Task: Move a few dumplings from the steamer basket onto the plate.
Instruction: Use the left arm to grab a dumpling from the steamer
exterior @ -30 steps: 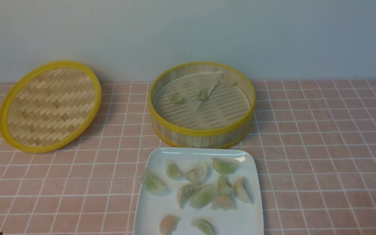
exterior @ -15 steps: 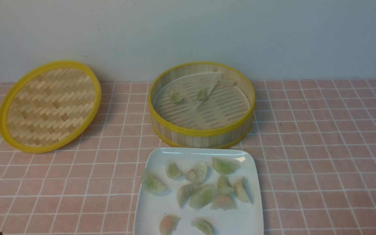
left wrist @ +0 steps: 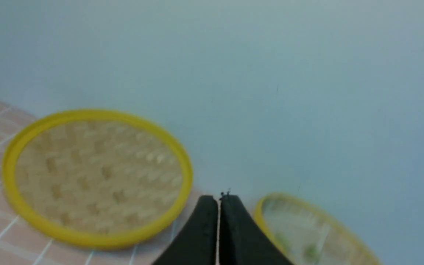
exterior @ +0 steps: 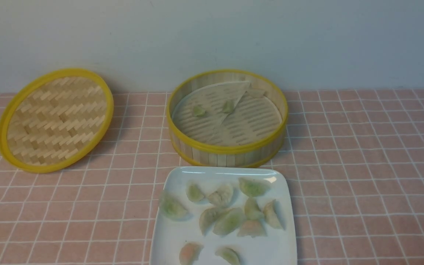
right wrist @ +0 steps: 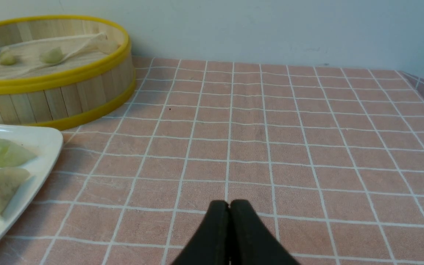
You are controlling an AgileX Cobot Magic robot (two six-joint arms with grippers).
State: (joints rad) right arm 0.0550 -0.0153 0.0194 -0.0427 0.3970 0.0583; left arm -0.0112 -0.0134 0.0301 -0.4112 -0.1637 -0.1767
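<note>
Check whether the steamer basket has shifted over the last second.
No. The steamer basket sits on the same squares of the checked cloth, and its front wall stands just behind the far edge of the plate, as before.

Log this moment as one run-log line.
left hand: shut, empty | right hand: shut, empty | dumplings: most on plate, two seen in steamer basket | lid: left of steamer basket
</note>
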